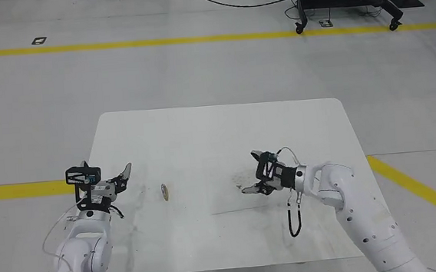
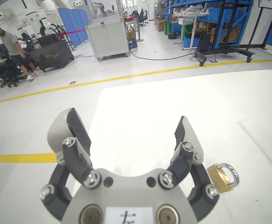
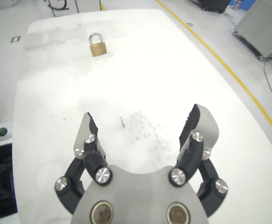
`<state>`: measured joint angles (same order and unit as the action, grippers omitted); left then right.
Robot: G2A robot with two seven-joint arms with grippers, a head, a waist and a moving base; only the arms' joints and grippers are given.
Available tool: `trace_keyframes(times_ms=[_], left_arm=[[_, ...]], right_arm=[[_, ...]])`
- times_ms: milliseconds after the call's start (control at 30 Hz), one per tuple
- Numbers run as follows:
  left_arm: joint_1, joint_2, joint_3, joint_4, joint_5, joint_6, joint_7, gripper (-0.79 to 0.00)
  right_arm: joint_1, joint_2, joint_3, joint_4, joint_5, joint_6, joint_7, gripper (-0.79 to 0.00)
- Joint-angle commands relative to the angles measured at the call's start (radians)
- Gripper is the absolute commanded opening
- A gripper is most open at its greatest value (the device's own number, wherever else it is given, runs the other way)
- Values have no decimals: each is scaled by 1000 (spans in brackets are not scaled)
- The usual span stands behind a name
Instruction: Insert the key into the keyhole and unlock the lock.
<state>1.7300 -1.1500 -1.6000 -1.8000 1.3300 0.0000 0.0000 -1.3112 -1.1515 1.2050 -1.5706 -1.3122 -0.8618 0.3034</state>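
**Both end effectors open, padlock untouched on the surface**

The brass padlock [image 1: 164,191] with its silver shackle sits on the white surface [image 1: 217,128], between the two arms and nearer the left one; nothing touches it; whether it lies flat or stands on edge I cannot tell.

The left end effector [image 2: 127,123] is at the left part of the surface's near side; its ribbed fingers [image 2: 78,129] are spread wide with nothing between them; in the left wrist view the padlock [image 2: 222,178] shows just beside its right-hand finger, apart from it.

The right end effector [image 1: 252,172] is low over the middle of the surface, pointing towards the padlock and well apart from it; its jaws also stand wide apart and hold nothing.

In the right wrist view a slim grey thing [image 3: 122,122] lies on the surface just ahead of the right end effector [image 3: 142,112], in line with the gap between its fingers; it is too small to tell for certain that it is the key; farther off in that view the padlock [image 3: 98,47] faces the camera, shackle end away.
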Motion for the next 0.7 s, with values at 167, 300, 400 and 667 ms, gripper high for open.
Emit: trace_keyframes(times_ms=[167, 300, 400, 667], left_arm=[[0, 0, 0, 0, 0, 0, 0, 0], [0, 0, 0, 0, 0, 0, 0, 0], [0, 0, 0, 0, 0, 0, 0, 0], [0, 0, 0, 0, 0, 0, 0, 0]], right_arm=[[118, -19, -115, 104, 88, -28, 184, -582], [160, -27, -159, 150, 133, -37, 246, -613], [186, -31, -185, 173, 157, -40, 276, -671], [204, -28, -205, 165, 153, -30, 291, -785]])
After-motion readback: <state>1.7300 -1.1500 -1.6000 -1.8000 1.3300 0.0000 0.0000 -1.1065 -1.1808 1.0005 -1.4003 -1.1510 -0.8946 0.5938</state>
